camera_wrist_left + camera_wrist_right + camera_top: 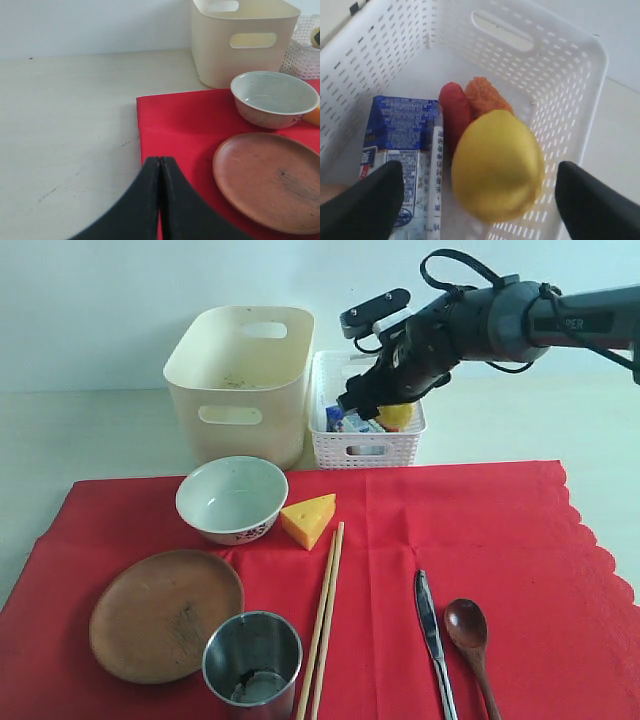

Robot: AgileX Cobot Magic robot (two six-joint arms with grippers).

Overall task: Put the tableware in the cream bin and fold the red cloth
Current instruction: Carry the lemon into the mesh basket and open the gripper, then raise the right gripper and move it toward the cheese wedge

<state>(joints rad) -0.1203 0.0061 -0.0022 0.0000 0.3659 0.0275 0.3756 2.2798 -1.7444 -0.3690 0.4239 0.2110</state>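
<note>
Nearest, along the near edge of the red cloth, the steel cup stands upright just beside the round brown plate, with the wooden chopsticks laid side by side toward the middle and the metal knife and dark wooden spoon parallel further right, a table setting that has not yet been cleared. The left gripper hangs over the cloth's left edge with its jaws pressed together on nothing, apparently parked out of the way. Further back, the pale bowl sits upright near the cloth's far left corner, and the cheese lies just beside it. The cloth is spread flat on the desk and must stay so, since it carries everything; folding looks sensible only once it is bare. Beyond its far edge the cream bin stands on the desk, holding no tableware that can be seen, with the white basket just beside it on the right. The right gripper hovers over that basket, its jaws apart on either side of the lemon, which rests clear of both fingers beside a carton; food seems to be sorted there so that the bin is kept for tableware
</note>
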